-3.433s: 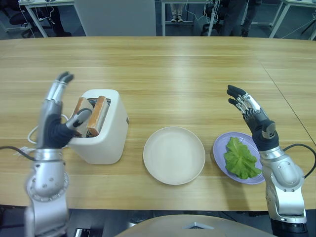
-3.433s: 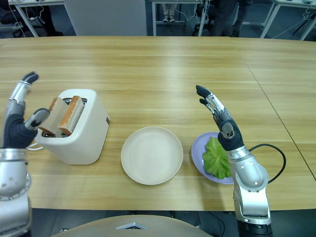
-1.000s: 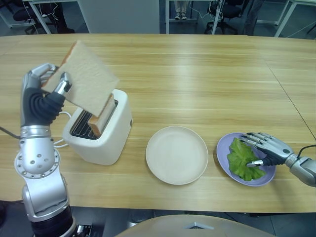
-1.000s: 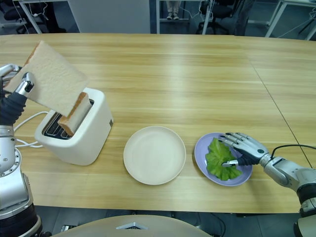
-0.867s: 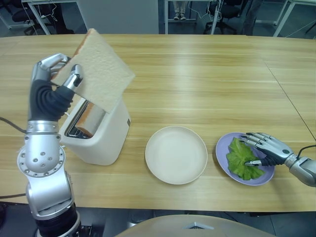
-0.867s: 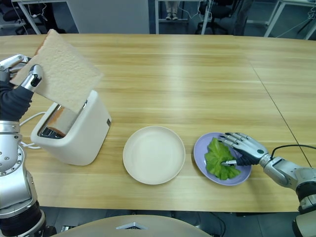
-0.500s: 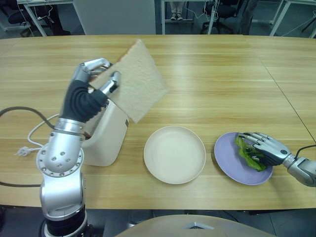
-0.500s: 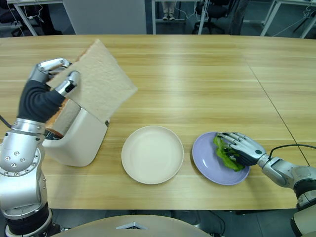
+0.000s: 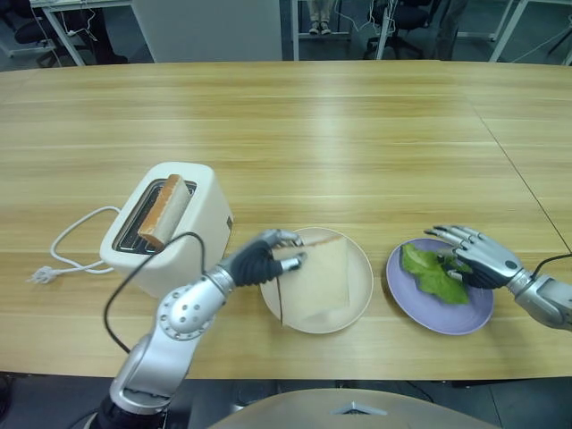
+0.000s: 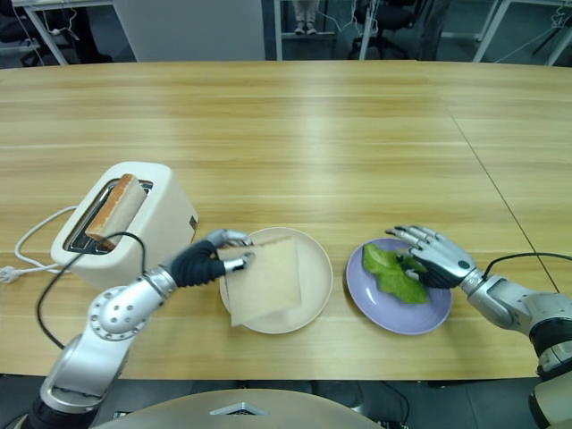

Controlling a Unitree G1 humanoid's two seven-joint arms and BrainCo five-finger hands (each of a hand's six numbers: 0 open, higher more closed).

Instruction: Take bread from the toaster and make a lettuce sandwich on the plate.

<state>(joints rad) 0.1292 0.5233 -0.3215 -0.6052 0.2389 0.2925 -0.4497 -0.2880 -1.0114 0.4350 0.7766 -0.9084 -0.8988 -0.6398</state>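
A white toaster [image 9: 170,237] stands at the left with one browned bread slice [image 9: 164,211] upright in its slot. My left hand [image 9: 264,261] is low at the left rim of the cream plate [image 9: 361,288], fingers pinched on the left edge of a pale bread slice [image 9: 317,282] that lies slightly tilted across the plate. To the right sits a purple plate [image 9: 465,313] with a green lettuce leaf [image 9: 431,273]. My right hand [image 9: 476,255] hovers over the leaf's right end, fingers curled onto it.
The toaster's white cord [image 9: 67,246] loops over the table to its left. The broad wooden table [image 9: 357,134] stretches away behind the plates. Desks and chair legs stand in the room beyond.
My left hand carried the pale slice from above the toaster down onto the cream plate. The right hand lifted a little, and the lettuce now spreads out to its left.
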